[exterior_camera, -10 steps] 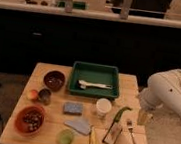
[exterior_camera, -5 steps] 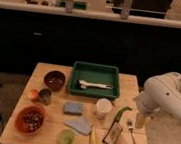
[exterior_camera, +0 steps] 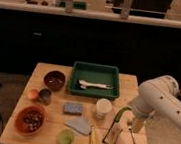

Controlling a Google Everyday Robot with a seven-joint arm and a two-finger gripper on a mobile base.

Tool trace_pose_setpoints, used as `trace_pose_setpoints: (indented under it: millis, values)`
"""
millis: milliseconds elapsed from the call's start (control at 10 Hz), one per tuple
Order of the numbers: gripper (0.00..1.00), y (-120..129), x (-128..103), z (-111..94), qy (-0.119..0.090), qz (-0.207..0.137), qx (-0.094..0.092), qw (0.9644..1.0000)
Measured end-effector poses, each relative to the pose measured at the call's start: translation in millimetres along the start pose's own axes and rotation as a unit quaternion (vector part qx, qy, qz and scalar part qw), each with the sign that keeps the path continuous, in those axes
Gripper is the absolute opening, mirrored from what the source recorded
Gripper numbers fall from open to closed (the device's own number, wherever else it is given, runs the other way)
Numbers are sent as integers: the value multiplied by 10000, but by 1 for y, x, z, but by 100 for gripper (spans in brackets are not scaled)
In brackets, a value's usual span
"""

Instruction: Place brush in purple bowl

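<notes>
Brush pickup not started. Gripper (exterior_camera: 137,124) hangs high at the right edge of the bench (exterior_camera: 54,118), under the white arm (exterior_camera: 163,99). It sits just beside the green-handled tool (exterior_camera: 120,114) and above the metal fork (exterior_camera: 133,143). Can't tell if it's wide or narrow; it carries nothing I can see.

Change over the last second: the arm has crept left and slightly down, in from the right. Nothing on the bench has moved.

White cup (exterior_camera: 103,108) is next out, between the gripper and the middle of the bench. Beyond it, the brush (exterior_camera: 94,85) lies flat in the green tray (exterior_camera: 74,79) at the back centre, lengthwise across the tray, well apart from the gripper. Purple bowl (exterior_camera: 54,80) stands just left of the tray, upright. Metal cup (exterior_camera: 44,96) and orange-red bowl (exterior_camera: 20,113) sit in front of it.

My read: approach phase only. It needs to pass over the white cup and the tray wall, then come down on the brush. The carry to the bowl is short. Main risk looks like clipping the green-handled tool or the cup if it sinks on the way.
</notes>
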Motion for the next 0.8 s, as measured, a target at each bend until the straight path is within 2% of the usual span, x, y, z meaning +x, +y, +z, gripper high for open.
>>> trace_pose_setpoints:
  millis: [200,300,600,800]
  values:
    - [80,1,3,-2,-16,-78,44,10000]
    - [80,-2,-4,-6,-40,-153,71,9999]
    - [80,-19,-44,-13,-130,-390,183,9990]
    - [80,-32,-57,-13,-184,-456,331,9982]
